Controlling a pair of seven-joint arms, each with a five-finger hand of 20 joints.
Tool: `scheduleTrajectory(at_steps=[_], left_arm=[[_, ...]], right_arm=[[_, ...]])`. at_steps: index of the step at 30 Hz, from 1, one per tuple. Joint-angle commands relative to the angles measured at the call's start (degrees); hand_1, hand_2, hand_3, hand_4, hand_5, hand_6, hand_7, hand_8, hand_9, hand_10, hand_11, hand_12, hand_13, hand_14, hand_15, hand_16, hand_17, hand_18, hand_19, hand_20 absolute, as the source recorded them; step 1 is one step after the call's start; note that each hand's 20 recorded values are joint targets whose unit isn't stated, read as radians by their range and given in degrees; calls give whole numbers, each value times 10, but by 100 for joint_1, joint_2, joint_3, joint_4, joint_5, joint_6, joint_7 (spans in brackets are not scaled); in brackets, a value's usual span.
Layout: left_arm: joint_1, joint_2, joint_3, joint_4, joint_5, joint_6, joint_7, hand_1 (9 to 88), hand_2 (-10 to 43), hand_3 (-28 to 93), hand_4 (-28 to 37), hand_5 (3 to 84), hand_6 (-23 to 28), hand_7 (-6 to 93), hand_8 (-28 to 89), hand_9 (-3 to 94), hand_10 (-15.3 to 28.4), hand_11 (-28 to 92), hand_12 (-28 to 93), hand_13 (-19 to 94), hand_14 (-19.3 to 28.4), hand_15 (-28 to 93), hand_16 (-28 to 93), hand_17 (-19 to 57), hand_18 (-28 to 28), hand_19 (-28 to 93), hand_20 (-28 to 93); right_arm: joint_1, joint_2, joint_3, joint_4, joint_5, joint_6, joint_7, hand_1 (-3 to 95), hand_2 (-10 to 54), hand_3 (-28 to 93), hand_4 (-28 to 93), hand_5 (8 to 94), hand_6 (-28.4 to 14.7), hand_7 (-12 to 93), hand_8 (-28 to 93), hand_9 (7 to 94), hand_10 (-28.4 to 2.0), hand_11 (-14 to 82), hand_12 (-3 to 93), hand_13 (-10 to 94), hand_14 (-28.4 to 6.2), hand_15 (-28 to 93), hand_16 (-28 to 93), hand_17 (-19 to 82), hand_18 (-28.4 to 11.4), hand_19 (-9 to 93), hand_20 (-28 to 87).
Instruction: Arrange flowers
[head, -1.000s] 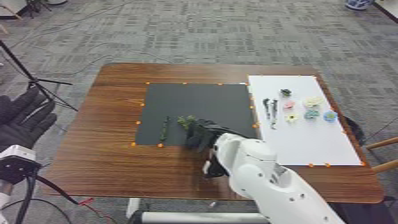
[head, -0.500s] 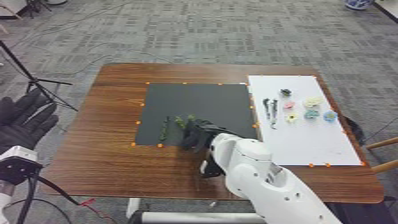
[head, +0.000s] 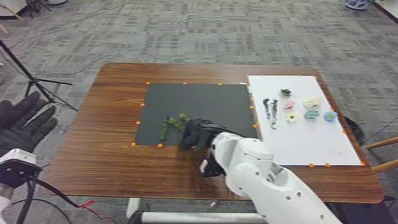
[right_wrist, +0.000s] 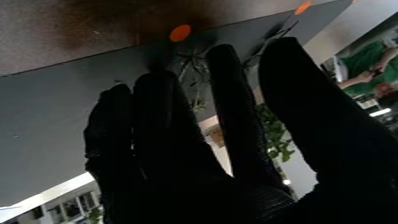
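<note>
greenery (head: 177, 121) on black mat (head: 200, 97)

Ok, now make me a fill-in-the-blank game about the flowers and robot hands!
The pink flower lies on the ____ sheet.
One hand is by the green sprigs; it is the robot's ____ hand.
The other hand is beside the table; it is the robot's ____ hand.

Missing words: white; right; left

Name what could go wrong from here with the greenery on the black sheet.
The right hand is right beside the leafy sprig, so its next move might knock the sprig askew. The sprig also lies close to the thin stem; the two could snag, and shifting one may drag the other.
</note>
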Motion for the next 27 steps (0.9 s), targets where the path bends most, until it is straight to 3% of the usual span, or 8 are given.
scheduleTrajectory(at_steps=[1, 11, 22, 27], left_arm=[[72, -75, -35, -57, -29, 7, -42, 252, 149, 694, -267, 355, 72, 78, -54, 278, 114, 84, 153, 209, 131, 160, 6, -34, 107, 133, 116], [72, -61, -32, -43, -43, -3, -58, 253, 150, 690, -267, 355, 72, 78, -55, 278, 114, 84, 152, 209, 132, 161, 6, -35, 107, 134, 116], [107, -20, 1, -44, -114, 36, 45, 253, 149, 689, -272, 355, 72, 79, -55, 279, 115, 85, 152, 209, 132, 161, 6, -35, 107, 135, 117], [106, -2, 12, -39, -118, 26, 53, 253, 148, 690, -274, 355, 72, 79, -55, 279, 115, 85, 152, 210, 131, 161, 6, -35, 107, 136, 117]], right_arm=[[-83, 2, 37, -120, -132, -16, 70, 377, -53, 782, -189, 584, -30, 160, -125, 356, -284, 347, 273, 291, -284, 779, 404, 203, -284, 802, 501], [-143, 2, 54, -91, -92, -130, 118, 377, -52, 770, -191, 566, -54, 135, -117, 379, -284, 438, 318, 316, -284, 785, 427, 215, -284, 808, 499], [-216, 19, 118, -175, -12, -149, 60, 376, -55, 775, -193, 549, -107, 111, -103, 444, -250, 409, 278, 328, -284, 785, 423, 216, -284, 806, 485], [-215, 41, 150, -211, 29, -118, 67, 373, -53, 776, -194, 541, -85, 129, -98, 428, -263, 402, 282, 321, -284, 782, 423, 210, -284, 797, 475]])
